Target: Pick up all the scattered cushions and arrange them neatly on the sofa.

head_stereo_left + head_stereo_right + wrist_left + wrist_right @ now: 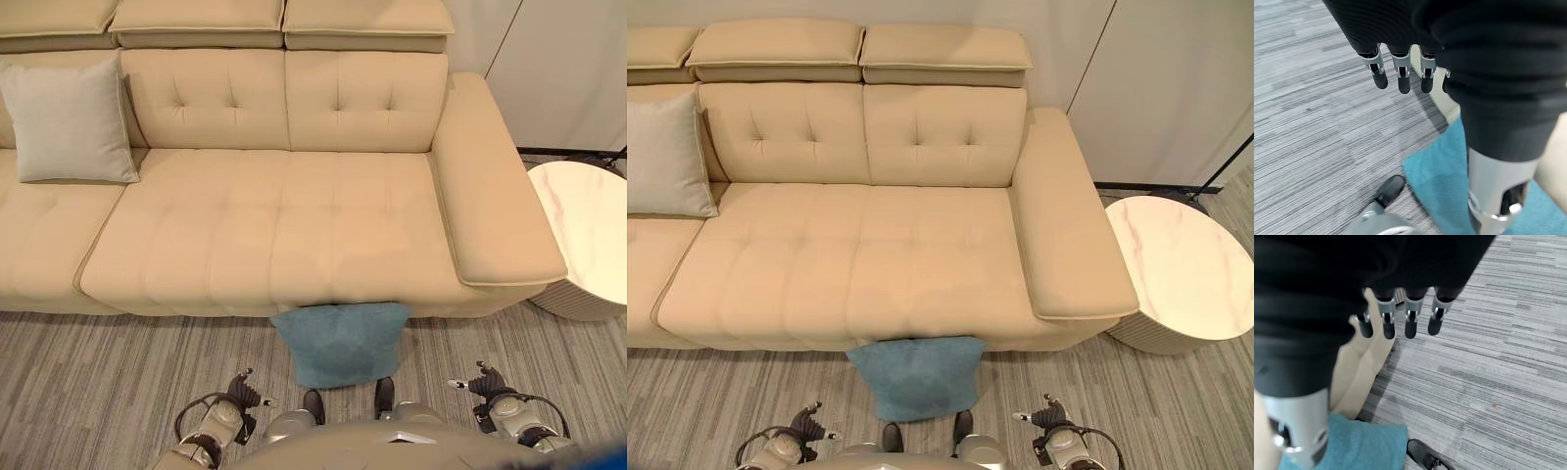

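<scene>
A teal cushion [341, 343] lies on the carpet, leaning against the front of the beige sofa [284, 225], just ahead of me. A pale grey cushion [69, 122] stands upright against the sofa's backrest at the left. My left hand [242, 394] hangs low at the lower left, beside the teal cushion [1449, 176], fingers [1400, 78] straight and holding nothing. My right hand [485, 384] hangs at the lower right, its fingers [1410, 323] also straight and empty, the teal cushion [1361, 445] off to its side.
A round white marble side table [588, 235] stands right of the sofa's armrest [495, 186]. Grey striped carpet [98, 382] covers the floor in front. The middle and right sofa seats [852, 264] carry nothing.
</scene>
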